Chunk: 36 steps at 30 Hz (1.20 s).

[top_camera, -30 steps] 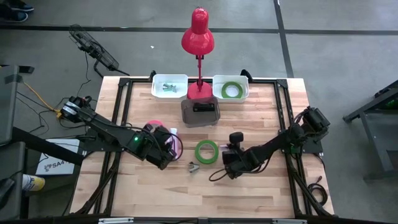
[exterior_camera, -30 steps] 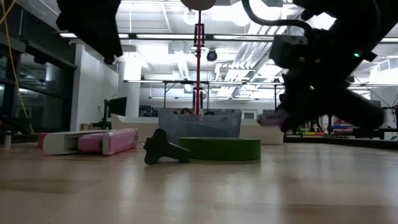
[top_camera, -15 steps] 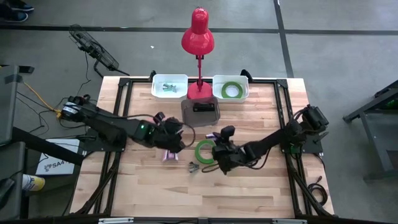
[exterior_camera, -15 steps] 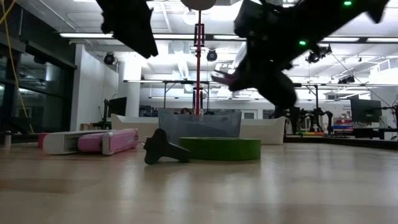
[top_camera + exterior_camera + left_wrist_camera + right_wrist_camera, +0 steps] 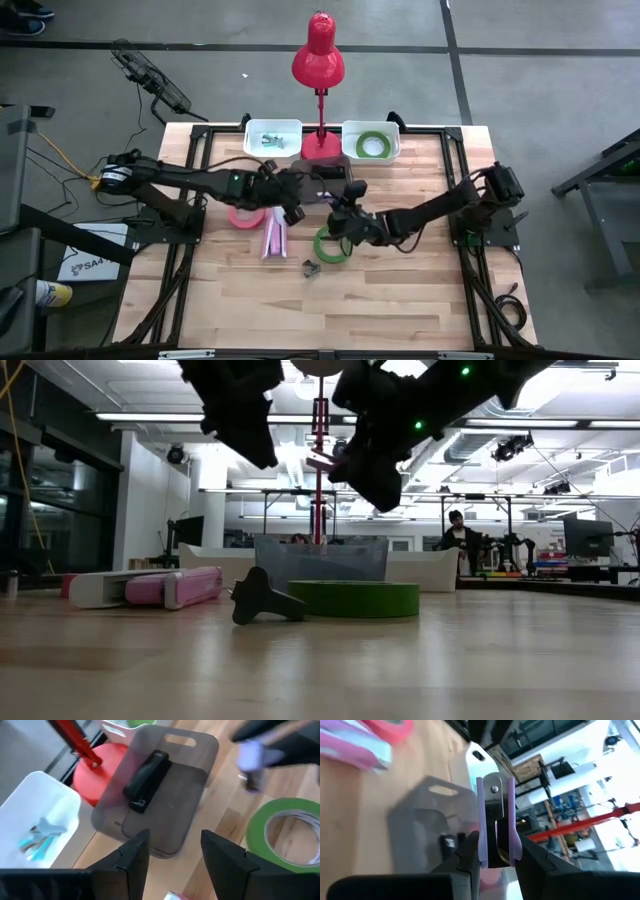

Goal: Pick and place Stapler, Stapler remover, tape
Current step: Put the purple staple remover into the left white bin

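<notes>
Right gripper clenched on purple metal staple remover above smoky grey plastic bin. Left gripper parted, empty, close by. Risk: arms collide, or remover lands outside the bin.

White tray contents too small

Overhead looks down at a slant; low looks level — both share the green tape.

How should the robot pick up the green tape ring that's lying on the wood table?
Take the green tape ring by its band, coming straight down from above, with one finger in the open middle and one outside the rim. It lies flat on the table, so its outer wall is low and round, and a pinch from the side would probably slip.
</notes>
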Tool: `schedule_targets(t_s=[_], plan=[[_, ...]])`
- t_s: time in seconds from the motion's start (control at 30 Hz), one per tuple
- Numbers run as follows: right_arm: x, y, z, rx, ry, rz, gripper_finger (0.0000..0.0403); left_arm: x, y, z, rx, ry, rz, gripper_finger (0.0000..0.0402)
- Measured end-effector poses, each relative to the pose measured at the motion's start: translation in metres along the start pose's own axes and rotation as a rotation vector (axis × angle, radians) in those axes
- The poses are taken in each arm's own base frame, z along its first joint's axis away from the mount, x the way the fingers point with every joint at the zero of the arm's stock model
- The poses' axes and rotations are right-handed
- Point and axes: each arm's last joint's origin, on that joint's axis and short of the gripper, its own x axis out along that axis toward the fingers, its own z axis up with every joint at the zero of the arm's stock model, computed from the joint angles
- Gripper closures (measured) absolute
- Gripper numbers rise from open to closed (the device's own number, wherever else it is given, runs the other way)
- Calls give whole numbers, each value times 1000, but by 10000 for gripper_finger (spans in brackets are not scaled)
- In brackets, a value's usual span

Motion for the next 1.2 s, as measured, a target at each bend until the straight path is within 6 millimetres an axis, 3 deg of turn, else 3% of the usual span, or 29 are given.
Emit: schedule_targets(t_s=[0.4,0.67,0.9,1.2], plan=[[14,-9,-6,-38,39,-34,322,11,28,14,-49,15,-105,113],[16,-18,-2,-46,42,-112,322,16,37,27,-104,-52,-223,109],[17,-17,-2,-52,24,-95,322,14,32,33,-101,-107,-322,108],[16,-21,6,-25,-75,-68,322,13,32,36,-121,-130,-340,108]])
